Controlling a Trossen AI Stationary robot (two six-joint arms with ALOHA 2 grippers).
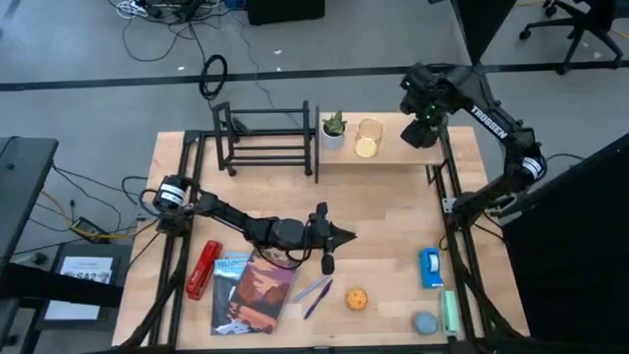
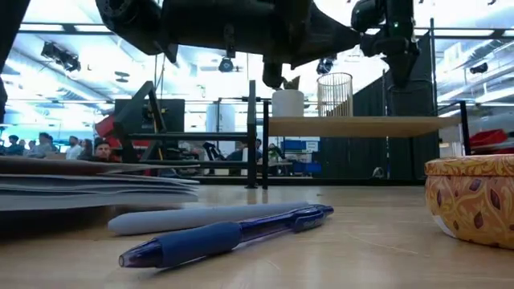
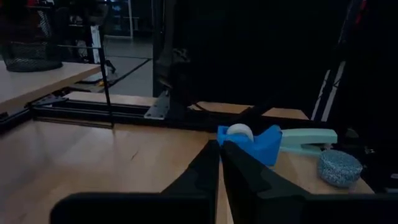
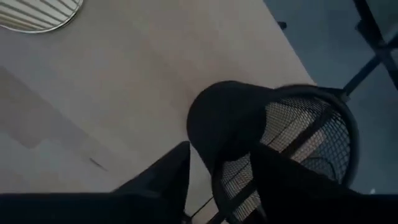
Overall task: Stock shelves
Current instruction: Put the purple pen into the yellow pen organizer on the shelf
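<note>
Pale wood table (image 1: 393,226) on grey floor; cables behind. Black rack (image 1: 265,138) at back centre, plank shelf (image 1: 393,149) just right of it. Right hand (image 1: 421,131) over shelf's right end, open at black mesh cup (image 4: 292,149). Left hand (image 1: 346,235) mid-table, fingers pressed together, holding nothing. People beyond in low view.

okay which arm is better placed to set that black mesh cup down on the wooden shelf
Right. The right gripper is open at the black mesh cup directly over the wooden plank shelf. The left gripper, shut and empty, is out over the middle of the table.
</note>
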